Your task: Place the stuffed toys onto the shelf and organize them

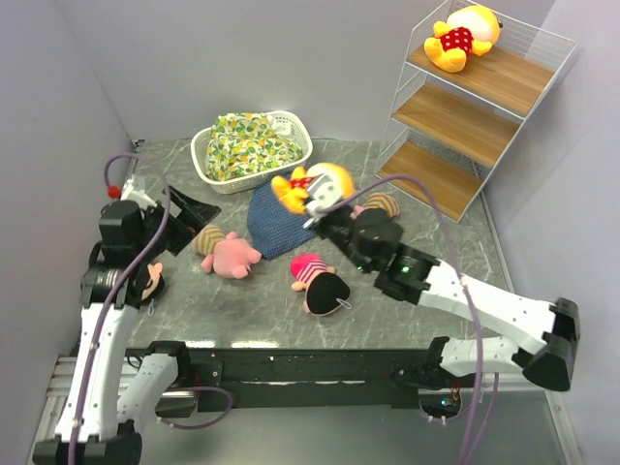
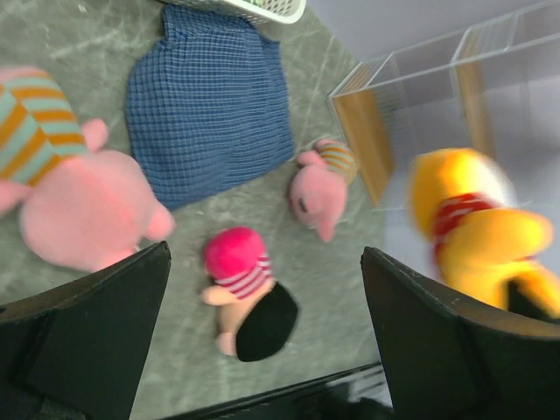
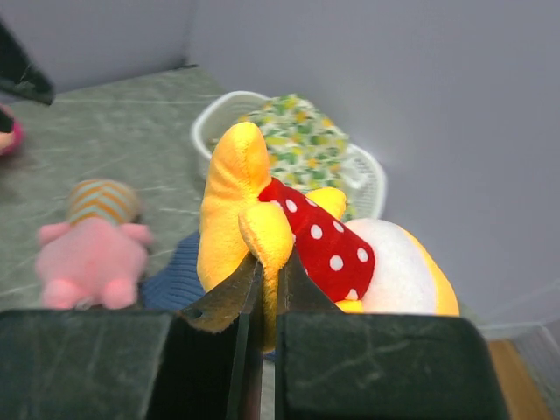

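Yellow bear [image 3: 229, 206] between tight right jaws

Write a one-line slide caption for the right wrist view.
Right gripper shut on a yellow plush bear in a red dotted top, white plastic basket of floral cloth behind.

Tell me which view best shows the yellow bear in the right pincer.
The right wrist view: the yellow bear sits large and central, with the right pincer shut on one limb. The top external view shows it small, partly hidden behind the pincer. The left wrist view catches it blurred at the right edge.
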### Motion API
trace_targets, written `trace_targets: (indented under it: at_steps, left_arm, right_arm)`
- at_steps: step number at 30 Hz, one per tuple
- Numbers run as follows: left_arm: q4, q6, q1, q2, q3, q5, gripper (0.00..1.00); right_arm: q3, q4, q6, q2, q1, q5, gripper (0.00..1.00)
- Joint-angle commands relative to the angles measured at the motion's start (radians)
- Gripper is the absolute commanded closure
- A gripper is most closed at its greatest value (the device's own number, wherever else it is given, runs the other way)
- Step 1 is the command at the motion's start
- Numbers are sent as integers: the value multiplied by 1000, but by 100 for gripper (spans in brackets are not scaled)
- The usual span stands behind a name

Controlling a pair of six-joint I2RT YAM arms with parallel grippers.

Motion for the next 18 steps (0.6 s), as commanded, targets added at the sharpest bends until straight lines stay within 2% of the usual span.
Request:
trace_targets:
  at_steps: [1,5,8,13,18]
  left_arm:
    - [103,276,-1,82,42,63,4]
    - [103,400,-1,130,33,-38,4]
    - [127,430,-5,127,4,-113,3]
    - [270,419,-11,41,-128,-55,4]
    - [311,422,-11,-50,-186,-123,4]
  right_arm:
    - [55,-59,-40,-96,-63,-16,100]
    - [169,-138,-36,-141,-136,-83,100]
    - [283,-209,-60,-124,-186,-92,100]
    - [460,-317,-95,-63,-333,-100,100]
    - [650,-365,-134,-23,-477,-138,100]
